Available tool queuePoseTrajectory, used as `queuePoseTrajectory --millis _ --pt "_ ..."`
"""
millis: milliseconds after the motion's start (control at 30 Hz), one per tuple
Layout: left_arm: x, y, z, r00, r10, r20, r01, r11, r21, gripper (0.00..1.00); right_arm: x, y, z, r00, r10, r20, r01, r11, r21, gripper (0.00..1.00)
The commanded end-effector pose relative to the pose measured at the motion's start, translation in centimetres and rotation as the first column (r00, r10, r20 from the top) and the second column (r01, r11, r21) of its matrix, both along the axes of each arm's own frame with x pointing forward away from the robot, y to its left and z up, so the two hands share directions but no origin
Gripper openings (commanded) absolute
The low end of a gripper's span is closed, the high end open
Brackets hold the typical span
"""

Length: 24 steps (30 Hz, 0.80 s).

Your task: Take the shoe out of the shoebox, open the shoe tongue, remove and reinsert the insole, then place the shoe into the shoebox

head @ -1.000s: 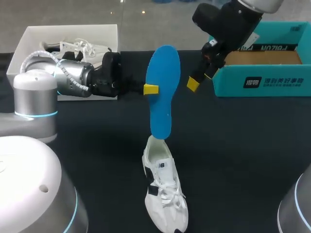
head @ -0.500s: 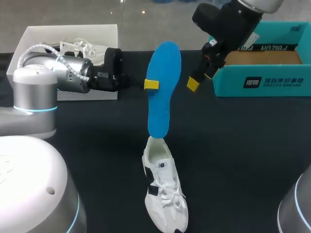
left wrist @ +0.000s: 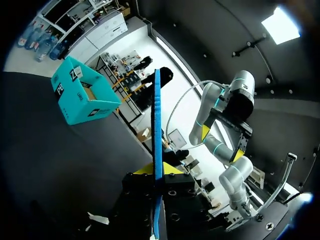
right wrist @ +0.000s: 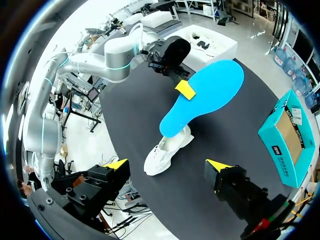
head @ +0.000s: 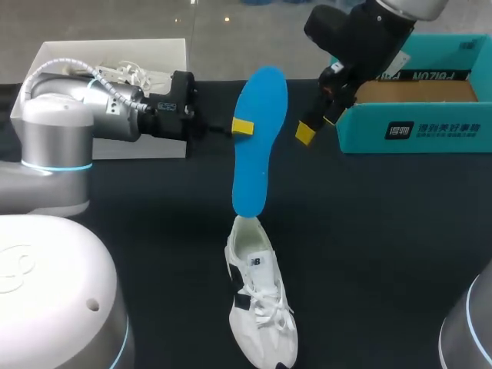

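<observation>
A blue insole [head: 257,146] hangs upright above the table, pinched at one edge by my left gripper [head: 243,127], which is shut on it. In the left wrist view the insole [left wrist: 157,120] shows edge-on, rising from between the yellow tips of the gripper [left wrist: 158,169]. Its lower end hovers just over the heel of the white shoe [head: 260,304], which lies on the black table. My right gripper [head: 317,125] is open and empty, held in the air between the insole and the teal shoebox [head: 415,108]. The right wrist view looks down on the insole [right wrist: 202,102] and shoe [right wrist: 167,152] between its wide-open fingers [right wrist: 116,164].
A white box [head: 46,69] at the back left holds white laces and a shoe [head: 131,75], right behind my left arm. The open teal shoebox [right wrist: 285,135] stands at the back right. Black tabletop [head: 369,231] lies bare around the shoe.
My left arm has swung its forearm back and turned at the wrist; the insole has risen slightly and tilted a little. The right arm and the shoe have stayed put.
</observation>
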State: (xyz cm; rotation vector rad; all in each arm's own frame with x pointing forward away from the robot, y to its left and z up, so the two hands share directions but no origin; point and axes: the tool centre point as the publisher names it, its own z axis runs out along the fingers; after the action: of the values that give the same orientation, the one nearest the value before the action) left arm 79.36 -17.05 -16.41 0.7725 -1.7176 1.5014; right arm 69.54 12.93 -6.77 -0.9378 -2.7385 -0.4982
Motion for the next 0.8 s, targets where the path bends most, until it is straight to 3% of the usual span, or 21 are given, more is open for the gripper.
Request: queuePoseTrajectory --millis 33,267,467,800 --pt "0.4 -0.5 0.2 0.999 0.013 -0.048 -0.012 0.999 0.037 0.00 0.1 0.1 -0.1 1.000 0.000 -0.002 0.000 1.000 -0.002 1.00" --pt "2.3 -1.4 -0.5 0.986 0.045 -0.162 -0.029 0.994 0.101 0.00 0.1 0.1 -0.1 1.000 0.000 -0.002 0.000 1.000 -0.002 1.00" --pt "3.4 -1.7 -1.1 0.977 0.072 -0.200 -0.059 0.996 0.071 0.00 0.1 0.1 -0.1 1.000 0.000 -0.002 0.000 1.000 -0.002 1.00" --pt "3.4 -1.7 -1.1 0.977 0.075 -0.201 -0.063 0.996 0.064 0.00 0.1 0.1 -0.1 1.000 0.000 -0.002 0.000 1.000 -0.002 1.00"
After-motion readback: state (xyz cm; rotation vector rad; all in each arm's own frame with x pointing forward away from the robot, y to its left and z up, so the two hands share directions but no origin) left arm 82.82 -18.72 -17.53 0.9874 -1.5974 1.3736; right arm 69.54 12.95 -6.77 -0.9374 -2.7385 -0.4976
